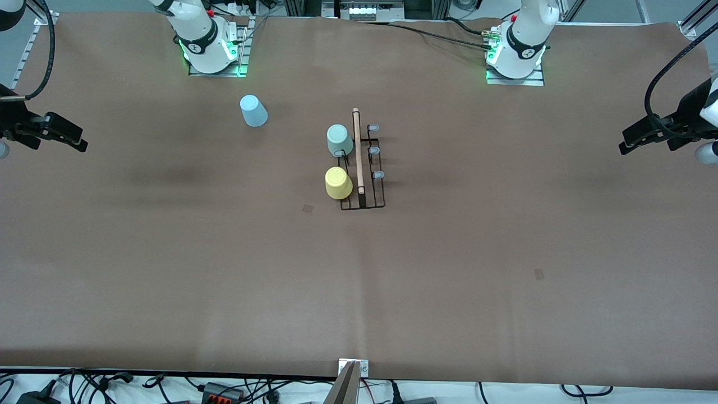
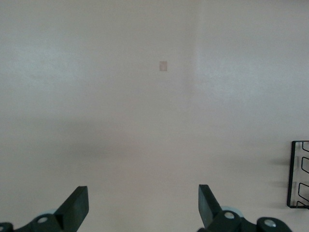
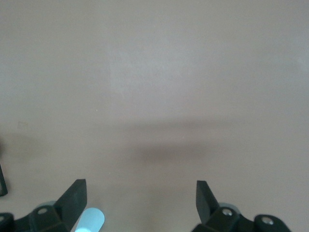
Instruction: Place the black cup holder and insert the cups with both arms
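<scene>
From my left wrist view only a corner of the black cup holder (image 2: 299,174) shows — the picture's edge cuts off the rest. My right wrist view catches just a sliver of the light blue cup (image 3: 91,220) at the edge, partly covered by one finger (image 3: 72,200). In the front view both my arms are cut off — the upper links run out of the picture. The pegs under the mint green cup (image 1: 340,140) and the yellow cup (image 1: 338,183) are hidden.

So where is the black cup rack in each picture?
Front view: the black cup holder stands mid-table, with the green cup and yellow cup on it.
Left wrist view: only its wire end shows at the picture's edge.
Right wrist view: cannot tell.
Shared landmark: the brown table cover.
</scene>
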